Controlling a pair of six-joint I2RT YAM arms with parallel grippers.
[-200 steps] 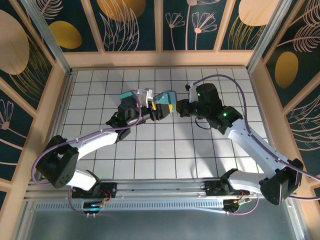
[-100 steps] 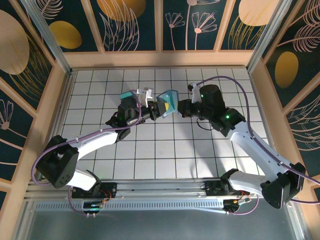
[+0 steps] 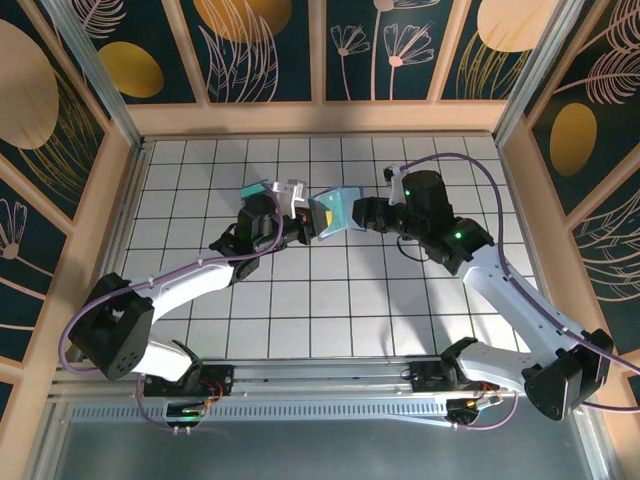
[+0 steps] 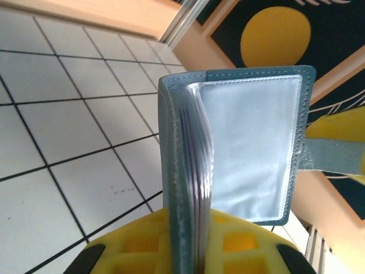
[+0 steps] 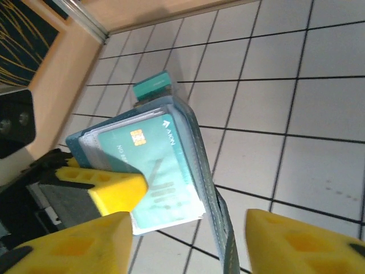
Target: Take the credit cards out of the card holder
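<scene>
1. The work surface is a white tiled desk (image 3: 300,300) with dark grid lines. It is walled by wood-framed panels printed with leaves and golden discs.
2. The left end effector (image 3: 312,216) is pressed together on the card holder (image 3: 337,208). It pinches the holder at its lower edge and carries it clear of the desk.
3. The right end effector (image 3: 360,213) is spread, with the holder's edge between its fingers. The holder hangs between its fingertips, not touching them.
4. The holder is held raised and open toward the right end effector. This is probably so that the left anchors the holder while the right pulls a card.
5. The left wrist view looks up from the left end effector (image 4: 194,251) along the card holder (image 4: 251,148). It gives the stack of clear pockets edge-on and one flap pocket that looks empty.
6. The right wrist view looks past the right end effector (image 5: 188,240) and gives the opposite face. A teal credit card (image 5: 165,165) with a chip sits in the front pocket.
7. A left pad (image 5: 111,191) bears on that card's lower corner. This pad may resist extraction until the grip shifts.
8. The top view gives the spacing of the two arms. The pockets are too small there to read.
</scene>
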